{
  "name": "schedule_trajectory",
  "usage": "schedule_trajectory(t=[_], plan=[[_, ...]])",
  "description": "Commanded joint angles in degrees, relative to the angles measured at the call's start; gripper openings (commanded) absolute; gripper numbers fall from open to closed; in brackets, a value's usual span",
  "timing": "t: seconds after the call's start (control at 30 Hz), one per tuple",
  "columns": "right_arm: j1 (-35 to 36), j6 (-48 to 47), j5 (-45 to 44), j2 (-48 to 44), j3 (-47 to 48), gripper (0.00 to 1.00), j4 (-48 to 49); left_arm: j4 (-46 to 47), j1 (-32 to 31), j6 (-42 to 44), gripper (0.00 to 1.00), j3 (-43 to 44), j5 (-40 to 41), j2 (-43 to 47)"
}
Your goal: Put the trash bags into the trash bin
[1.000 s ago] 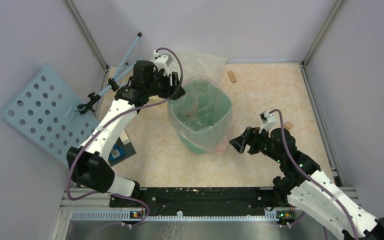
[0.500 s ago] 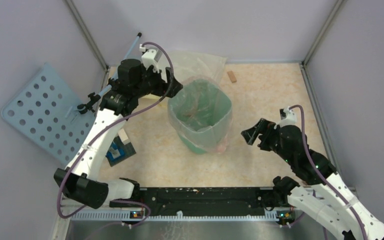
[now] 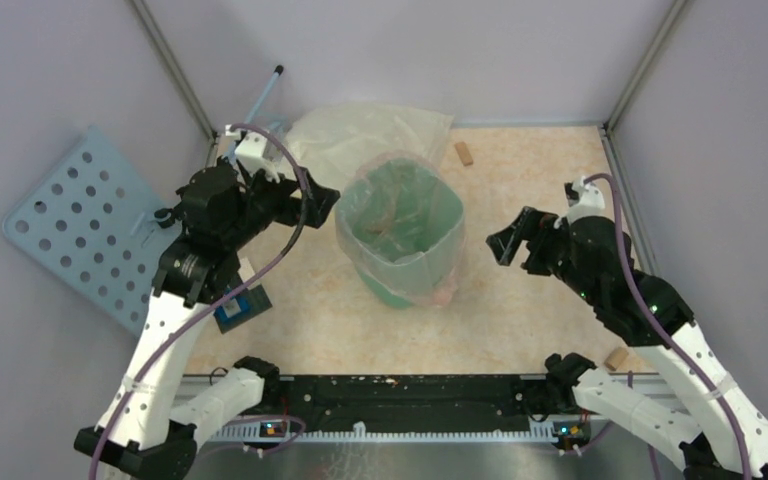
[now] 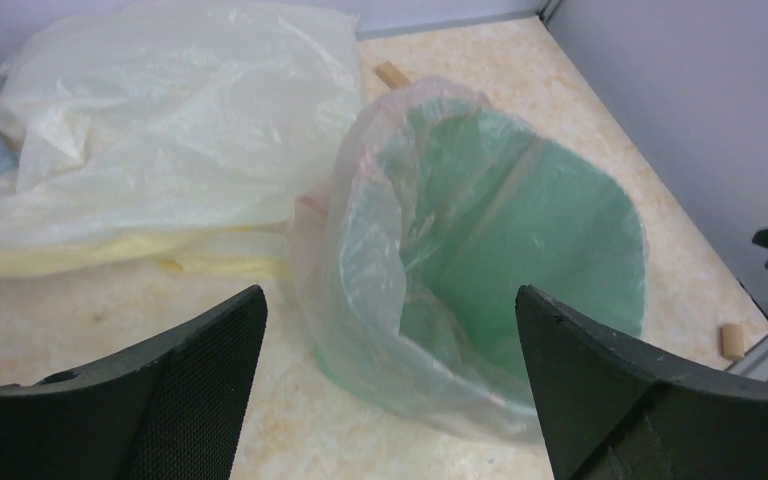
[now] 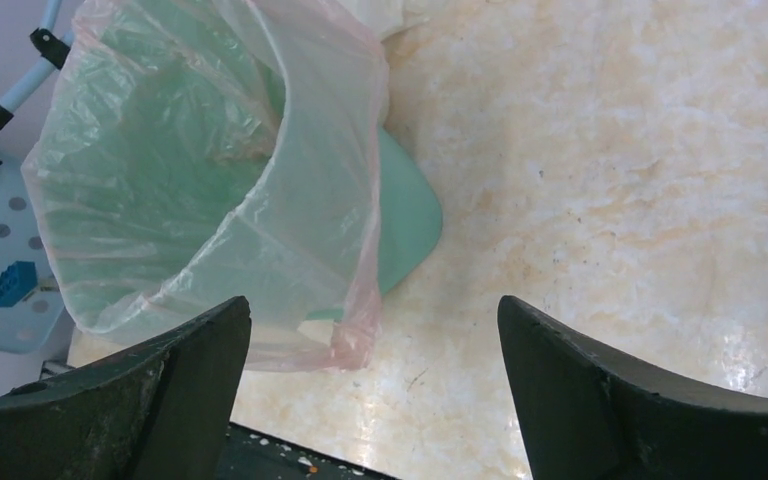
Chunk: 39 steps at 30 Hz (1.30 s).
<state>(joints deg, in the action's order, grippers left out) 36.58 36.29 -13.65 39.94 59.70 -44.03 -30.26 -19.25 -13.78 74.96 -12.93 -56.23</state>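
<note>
1. Grippers sit nearest us. The left gripper [image 3: 322, 200] is at the bin's 9 o'clock and the right gripper [image 3: 508, 240] at its 3 o'clock. Both are spread wide, hold nothing and stand apart from the plastic.
2. Between them the trash bin [image 5: 405, 220] stands upright at mid-table. The pink trash bag [image 5: 310, 250] lines it with its mouth open. As far as we can see, the cuff is turned over the rim all round, and it hangs lowest near 5 o'clock.
3. We judge the lining done and the step in hand a clean withdrawal. We should back each arm straight outward from the rim with fingers wide, so no fingertip hooks the thin film, drags the cuff off or tips the bin.
4. Behind the bin, at 11 to 12 o'clock, lies the pale-yellow bag [image 4: 160, 120], just beside its base. We leave it alone.
</note>
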Motion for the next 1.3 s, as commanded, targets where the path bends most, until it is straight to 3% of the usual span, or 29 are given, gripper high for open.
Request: schedule_trajectory(t=[0.0, 0.13, 0.27, 0.4, 0.73, 1.0, 1.13, 1.27], plan=[[0.25, -0.30, 3.94, 4.45, 3.36, 0.93, 3.42, -0.03, -0.01, -2.52, 0.99, -6.49, 1.37, 6.99], [0.33, 0.73, 5.73, 11.53, 7.72, 0.91, 5.22, -3.85, 0.02, 0.48, 0.99, -8.13, 5.79, 11.77], [1.18, 1.58, 1.08, 16.43, 12.26, 0.89, 2.91, -7.57, -0.01, 3.09, 0.99, -8.21, 10.56, 15.12], [4.06, 1.74, -3.06, 20.49, 15.84, 0.88, 1.74, -7.06, 0.00, 3.13, 0.99, -10.58, 9.94, 17.89], [6.96, 0.79, -13.52, 31.15, 23.98, 0.63, -2.53, -4.84, 0.00, 2.04, 0.99, -14.11, 6.02, 17.77], [7.03, -2.91, -11.12, 37.72, 26.73, 0.51, -1.49, -5.66, -0.05, 3.94, 0.99, -13.75, 7.47, 18.56], [6.90, -5.16, -10.45, 40.30, 30.03, 0.33, -3.95, -6.26, 0.00, 5.25, 0.99, -12.91, 7.57, 18.18], [6.63, -8.01, -9.08, 41.96, 31.11, 0.36, -5.77, -6.56, 0.00, 6.44, 0.99, -12.71, 7.46, 17.98]])
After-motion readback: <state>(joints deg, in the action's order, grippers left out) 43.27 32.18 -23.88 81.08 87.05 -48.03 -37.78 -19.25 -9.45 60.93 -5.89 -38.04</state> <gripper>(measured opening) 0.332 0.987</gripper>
